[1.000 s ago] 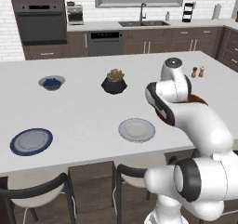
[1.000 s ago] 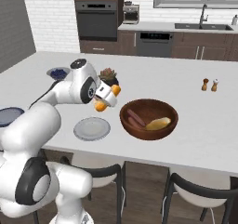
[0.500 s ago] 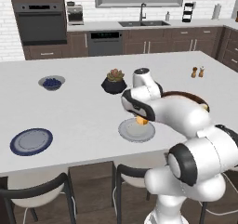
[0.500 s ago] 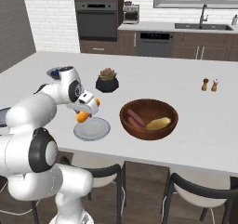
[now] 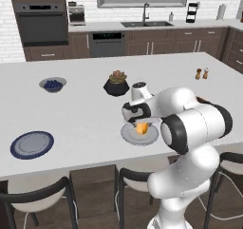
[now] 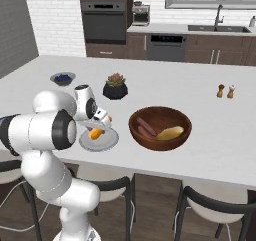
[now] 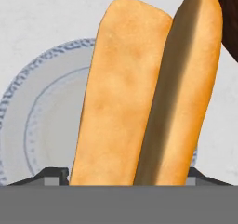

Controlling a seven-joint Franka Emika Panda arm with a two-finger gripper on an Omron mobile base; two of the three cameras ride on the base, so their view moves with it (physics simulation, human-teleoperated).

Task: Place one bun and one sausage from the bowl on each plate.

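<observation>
The pincer (image 5: 141, 126) stood wide, its jaws clamped on one bun (image 7: 148, 93) just above the light grey plate (image 5: 129, 135) near the surface's front edge. In the hand view the bun's long axis ran straight away from the fingertips, across the plate's middle. The other bun (image 6: 170, 133) lay lengthwise in the bowl (image 6: 160, 128) beside two sausages (image 6: 146, 127). The blue-rimmed plate (image 5: 32, 144) sat well apart, with bare surface (image 5: 85, 114) between.
</observation>
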